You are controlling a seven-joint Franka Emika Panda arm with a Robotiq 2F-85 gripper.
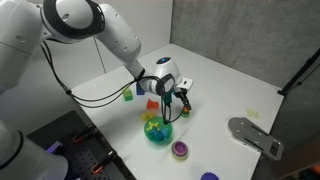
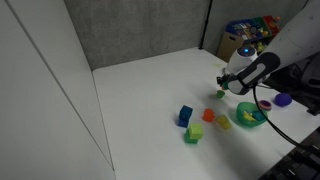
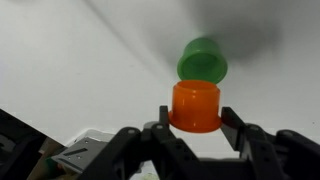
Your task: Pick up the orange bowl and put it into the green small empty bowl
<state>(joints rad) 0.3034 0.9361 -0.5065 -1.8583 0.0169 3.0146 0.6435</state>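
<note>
In the wrist view my gripper (image 3: pixel 196 118) is shut on the orange bowl (image 3: pixel 195 100), a tiny round plain-orange cup held at its wider rim between both fingers. The small green empty bowl (image 3: pixel 203 60) stands on the white table just beyond it, close by but apart from it. In an exterior view the gripper (image 2: pixel 224 84) hangs low over the table with the small green bowl (image 2: pixel 221 95) right below it. In an exterior view the gripper (image 1: pixel 176 97) is above the table's middle; the orange bowl can be made out there as a small orange bit between the fingers.
A large teal bowl (image 1: pixel 157 131) with colored pieces stands near the gripper, also seen in an exterior view (image 2: pixel 248 118). A blue block (image 2: pixel 185 115), a red-orange piece (image 2: pixel 209 115), a green block (image 2: pixel 192 133), a purple bowl (image 1: pixel 180 150) and a grey plate (image 1: pixel 255 135) lie around.
</note>
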